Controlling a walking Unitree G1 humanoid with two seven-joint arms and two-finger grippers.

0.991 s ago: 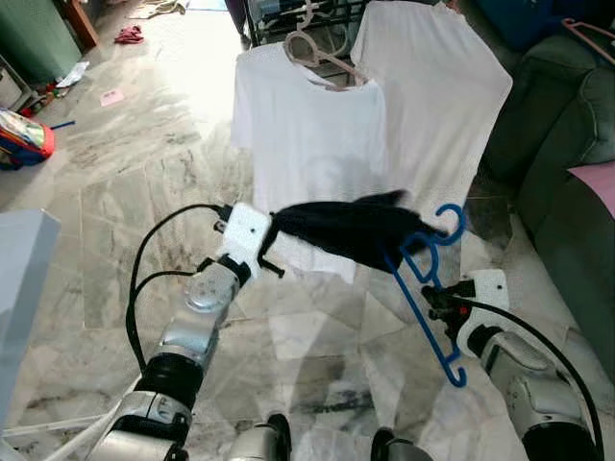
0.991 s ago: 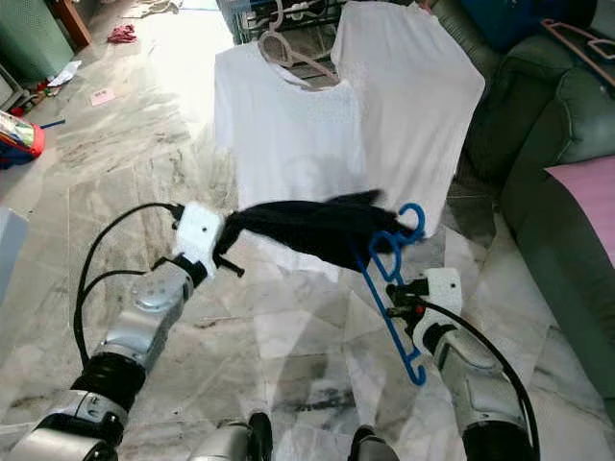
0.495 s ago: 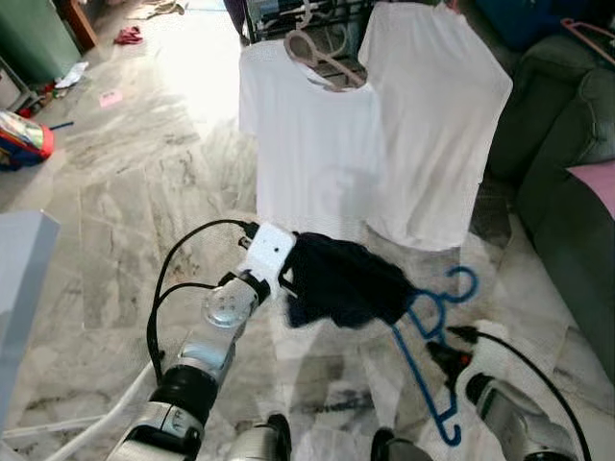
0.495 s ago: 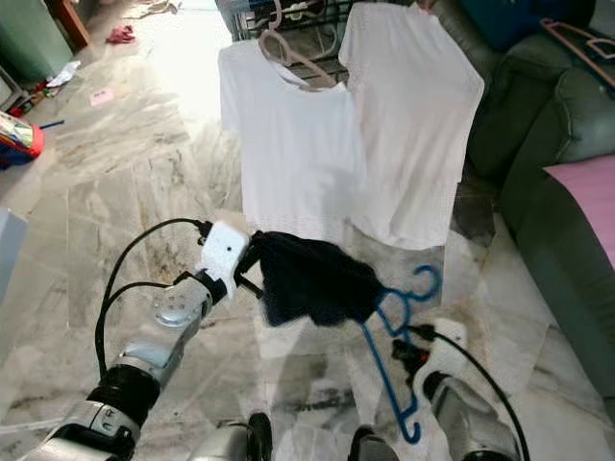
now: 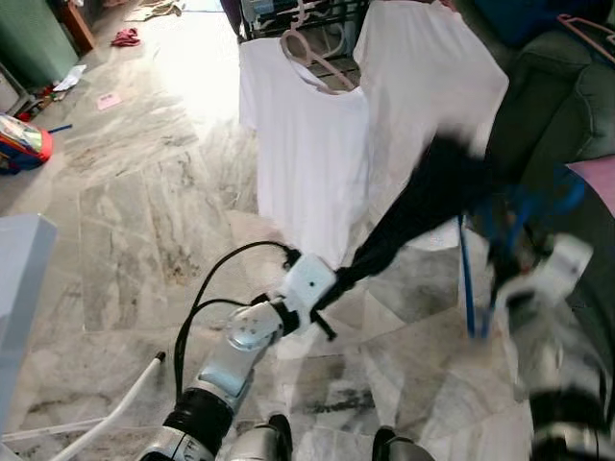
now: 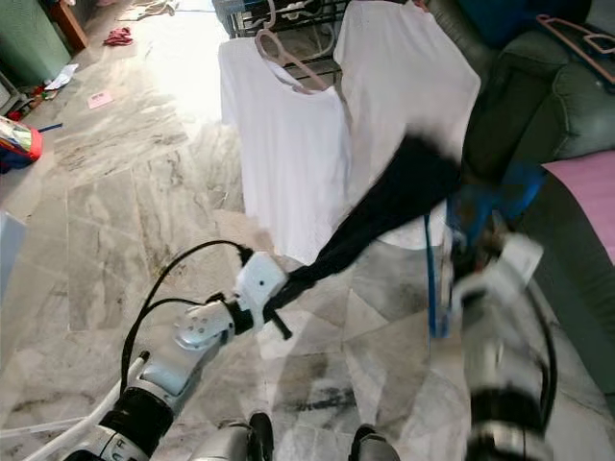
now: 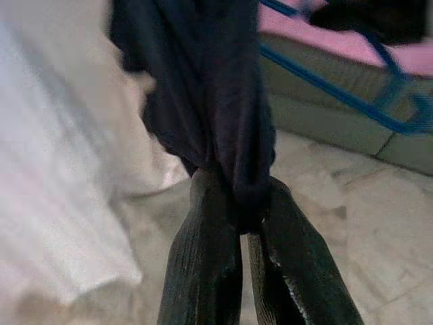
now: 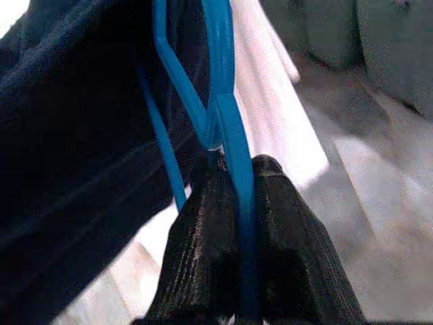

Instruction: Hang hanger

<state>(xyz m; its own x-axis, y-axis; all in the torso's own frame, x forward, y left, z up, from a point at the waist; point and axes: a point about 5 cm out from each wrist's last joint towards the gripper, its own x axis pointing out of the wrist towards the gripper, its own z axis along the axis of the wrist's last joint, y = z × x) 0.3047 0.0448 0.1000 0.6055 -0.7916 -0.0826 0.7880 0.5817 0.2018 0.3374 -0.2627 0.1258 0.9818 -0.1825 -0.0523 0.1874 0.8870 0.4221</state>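
The left gripper point(image 7: 240, 227) is clamped below the white shirts point(image 5: 307, 144), while the blurred right gripper point(image 8: 237, 203), raised beside them, is clamped too.

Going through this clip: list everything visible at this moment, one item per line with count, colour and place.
white T-shirts: 2, white, hanging on the rack ahead
pale hanger: 1, pinkish, in the collar of the nearer shirt
drying rack: 1, dark metal, behind the shirts
dark garment: 1, black, stretched between the two hands
blue hanger: 1, blue, with the dark garment, blurred in the head views
sofa: 1, dark green, on the robot's right
pink cushion: 1, pink, on the sofa
floor: grey marble tiles, scattered litter far left
left hand: 1, black fingers shut on the dark garment
right hand: 1, black fingers shut on the blue hanger
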